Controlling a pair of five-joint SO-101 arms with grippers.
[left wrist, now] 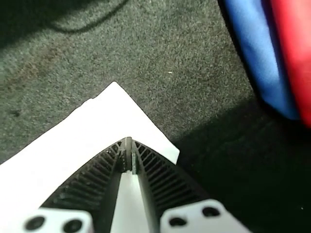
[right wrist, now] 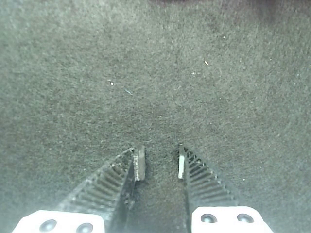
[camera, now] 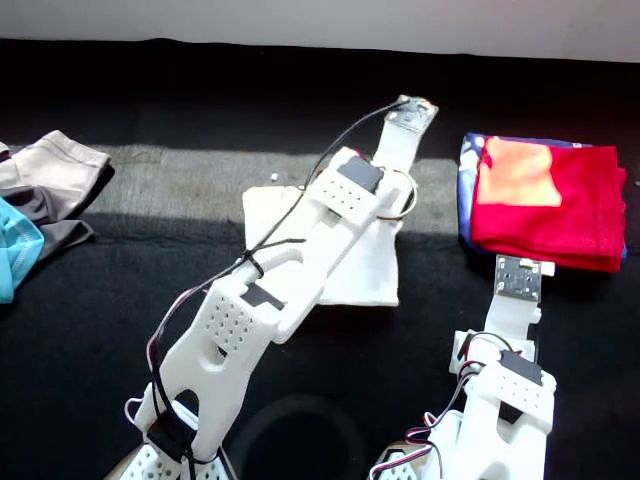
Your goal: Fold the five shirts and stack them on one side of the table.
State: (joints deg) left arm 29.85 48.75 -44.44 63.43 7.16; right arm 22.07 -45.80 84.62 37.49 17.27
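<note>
Left gripper pinching white shirt near corner; right gripper slightly open over black mat

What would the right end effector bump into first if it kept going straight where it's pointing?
Probably the black table cover; the open right end effector points at bare cover, though depth is unclear.

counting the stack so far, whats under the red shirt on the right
A blue shirt lies under the red shirt, with its edge showing along one side and the far edge. Anything further beneath is covered by those two.
</note>
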